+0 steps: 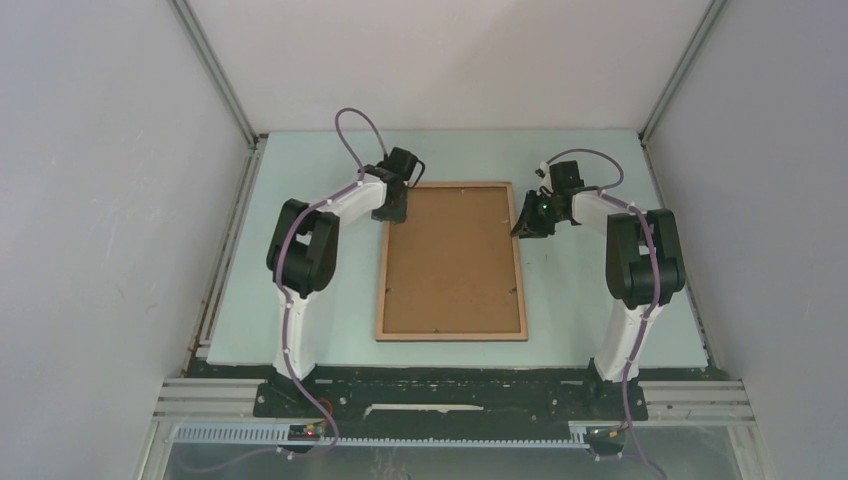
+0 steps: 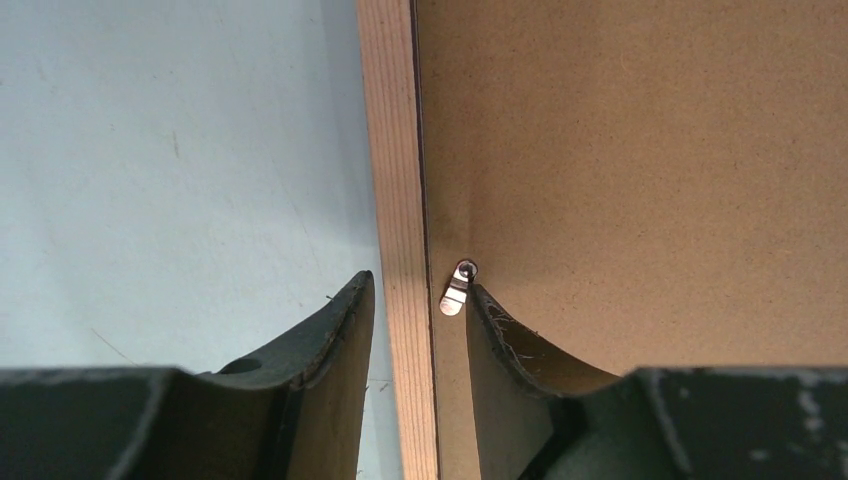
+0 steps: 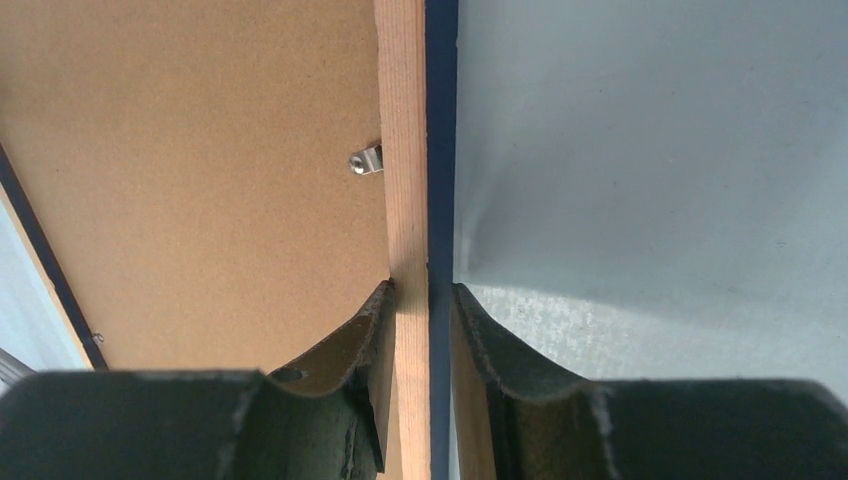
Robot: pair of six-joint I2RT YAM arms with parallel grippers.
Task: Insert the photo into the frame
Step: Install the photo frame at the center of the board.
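The wood-brown rectangular frame lay back-up at picture centre on the pale tabletop; no photo was visible. Right fingers clenched its right rail, left fingers straddled the left rail, not yet pinching; these should open, then close squarely, I think.

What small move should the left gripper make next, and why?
Probably open it. The left gripper straddles the left rail of the frame with a metal clip in the gap on its inner side, while the right gripper clamps the right rail.
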